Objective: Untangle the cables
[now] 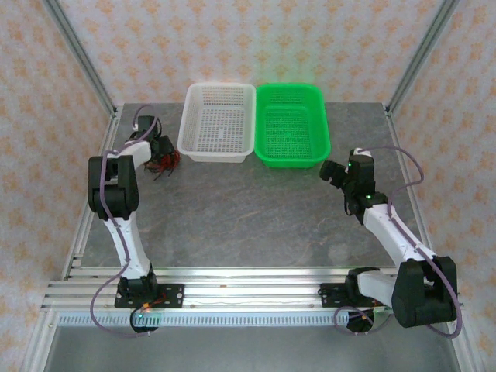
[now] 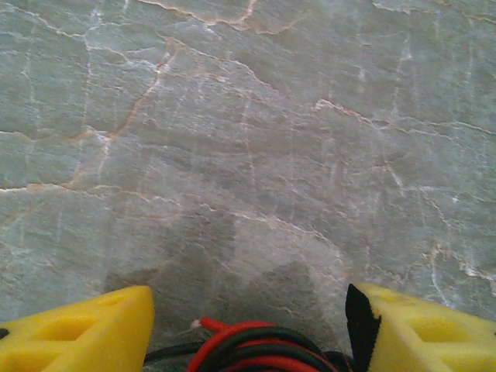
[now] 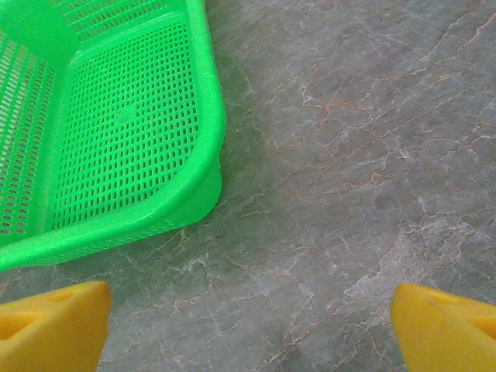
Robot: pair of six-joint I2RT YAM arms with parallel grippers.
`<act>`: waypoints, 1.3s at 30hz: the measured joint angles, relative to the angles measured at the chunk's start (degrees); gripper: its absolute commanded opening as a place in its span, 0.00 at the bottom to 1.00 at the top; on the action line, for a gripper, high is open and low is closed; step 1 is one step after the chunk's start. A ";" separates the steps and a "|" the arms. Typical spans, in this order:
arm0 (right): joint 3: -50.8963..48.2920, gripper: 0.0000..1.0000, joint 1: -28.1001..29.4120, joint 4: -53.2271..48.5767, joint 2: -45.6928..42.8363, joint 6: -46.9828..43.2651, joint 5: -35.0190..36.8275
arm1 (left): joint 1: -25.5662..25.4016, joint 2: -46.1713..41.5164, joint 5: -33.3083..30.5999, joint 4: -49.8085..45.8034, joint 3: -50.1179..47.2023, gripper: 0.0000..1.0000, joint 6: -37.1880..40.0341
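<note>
The cables [image 1: 170, 163] are a small tangle of thin red and black wires on the grey table, left of the white basket. My left gripper [image 1: 163, 149] sits right over them. In the left wrist view the cables [image 2: 256, 345] lie as looped red and black strands low between the two yellow fingers [image 2: 85, 329], and my left gripper [image 2: 249, 298] stands open around them; the bundle reaches close to the right black pad. My right gripper [image 1: 334, 171] hovers by the green basket's near right corner. Seen from its wrist, my right gripper [image 3: 249, 294] is wide open with bare table between its fingers.
A white basket [image 1: 213, 156] and a green basket [image 1: 292, 161] stand side by side at the back middle. The green basket's corner [image 3: 208, 147] lies just ahead and left of the right gripper. Metal frame posts rise at the table's back corners.
</note>
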 measured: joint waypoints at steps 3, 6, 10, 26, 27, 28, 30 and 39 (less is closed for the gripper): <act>0.00 0.92 0.00 -0.02 0.04 0.00 -0.48 | -0.96 -0.02 -0.02 1.38 -1.44 0.58 -0.09; 0.00 0.92 0.00 -0.04 0.04 0.00 -0.68 | -1.68 -0.50 -0.24 4.09 -4.37 0.52 -0.57; 0.00 0.92 0.00 -0.22 0.04 0.00 -1.11 | -1.92 -3.67 -1.03 5.81 -8.94 0.44 -1.16; 0.00 0.92 0.61 -1.18 -1.66 1.01 -3.63 | -9.03 -23.28 -4.52 11.15 -35.47 0.40 -9.14; 0.00 0.92 0.63 -1.33 -2.08 1.11 -3.67 | -9.99 -24.41 -4.20 11.63 -36.89 0.40 -9.70; 0.00 0.92 0.63 -1.53 -2.67 1.38 -3.80 | -11.17 -25.66 -3.65 12.15 -38.53 0.41 -10.67; 0.00 0.92 0.66 -2.05 -3.72 1.77 -4.02 | -13.57 -27.58 -2.75 12.74 -40.85 0.41 -12.33; -0.17 0.92 1.70 -4.72 -9.53 6.05 -7.08 | -27.19 -30.01 0.46 17.18 -45.40 0.41 -21.20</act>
